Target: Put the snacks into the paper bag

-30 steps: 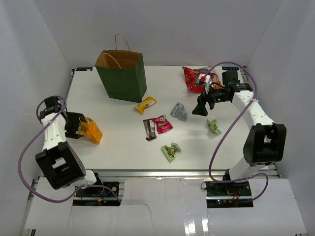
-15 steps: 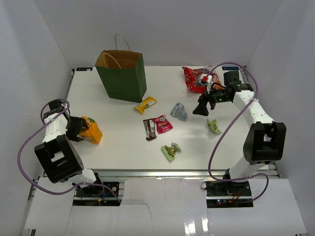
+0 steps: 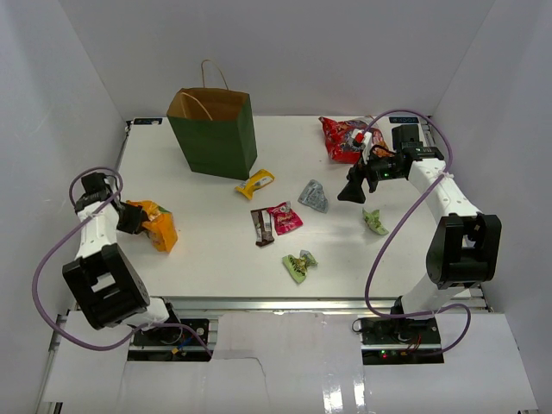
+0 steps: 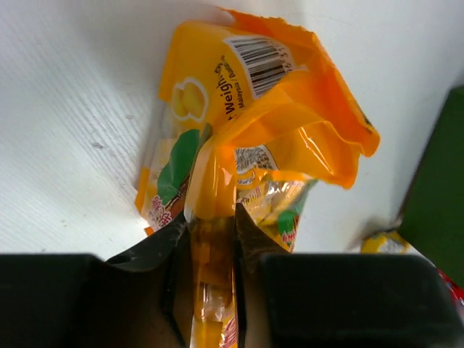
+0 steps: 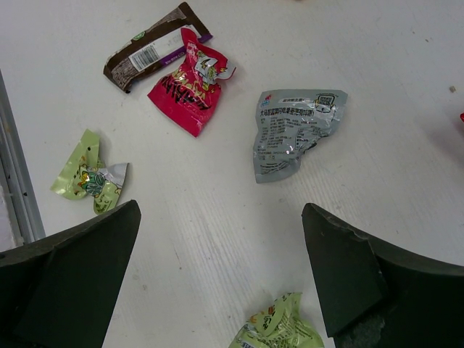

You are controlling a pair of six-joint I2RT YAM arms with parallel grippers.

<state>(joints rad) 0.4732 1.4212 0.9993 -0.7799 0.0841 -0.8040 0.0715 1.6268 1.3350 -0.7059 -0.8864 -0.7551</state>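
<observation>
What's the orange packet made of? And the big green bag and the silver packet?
Orange packet: looks like thin glossy plastic film. It crinkles, catches glare, and is see-through near the bottom.
Green bag: probably paper, with a matte outside, a brown inside and stiff straight sides.
Silver packet: seems to be foil-like plastic, shiny grey with wrinkles.

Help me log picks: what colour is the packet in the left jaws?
Orange packet, clearest in left wrist view.

Dark green paper bag point(image 3: 221, 148), brown inside; orange packet point(image 4: 290, 123) with black barcode; pink packet point(image 5: 188, 91); silver-grey packet point(image 5: 290, 134)
</observation>
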